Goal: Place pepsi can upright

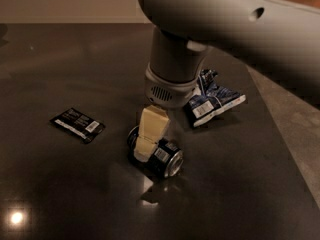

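Note:
The pepsi can lies on its side on the dark table, silver end facing front right, a white label patch on its side. My gripper hangs from the big grey arm directly over the can's left half. Its cream finger hovers above the can's top and covers part of it from view.
A flat black packet lies to the left of the can. A wrinkly blue-and-white snack bag lies behind and right of it, partly hidden by the arm. The table's right edge runs diagonally, with lighter floor beyond.

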Action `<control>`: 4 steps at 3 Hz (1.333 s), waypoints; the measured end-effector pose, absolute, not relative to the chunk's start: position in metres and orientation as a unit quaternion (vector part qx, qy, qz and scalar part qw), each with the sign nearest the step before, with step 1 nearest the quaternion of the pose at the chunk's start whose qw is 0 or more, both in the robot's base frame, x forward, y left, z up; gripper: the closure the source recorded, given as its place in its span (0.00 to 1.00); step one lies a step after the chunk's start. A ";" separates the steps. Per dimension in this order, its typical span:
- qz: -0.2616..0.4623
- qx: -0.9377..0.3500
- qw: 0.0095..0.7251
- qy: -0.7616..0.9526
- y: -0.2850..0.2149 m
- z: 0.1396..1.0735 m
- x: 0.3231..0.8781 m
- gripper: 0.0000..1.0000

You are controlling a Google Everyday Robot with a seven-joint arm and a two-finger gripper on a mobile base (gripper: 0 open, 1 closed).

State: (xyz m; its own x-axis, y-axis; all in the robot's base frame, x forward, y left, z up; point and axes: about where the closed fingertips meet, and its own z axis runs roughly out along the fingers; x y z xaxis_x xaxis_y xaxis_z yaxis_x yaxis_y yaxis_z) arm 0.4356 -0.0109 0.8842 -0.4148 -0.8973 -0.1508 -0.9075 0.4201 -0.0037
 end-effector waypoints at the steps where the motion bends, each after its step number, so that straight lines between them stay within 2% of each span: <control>1: 0.039 -0.524 0.049 0.849 0.010 0.870 0.432 0.00; 2: 0.039 -0.518 0.034 0.854 0.023 0.857 0.427 0.00; 4: 0.039 -0.507 0.014 0.861 0.026 0.841 0.422 0.41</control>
State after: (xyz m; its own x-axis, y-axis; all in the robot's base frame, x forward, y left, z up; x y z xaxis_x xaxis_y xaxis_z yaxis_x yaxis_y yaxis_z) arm 0.4225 0.0259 0.8408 -0.4853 -0.8720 -0.0640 -0.8742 0.4826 0.0529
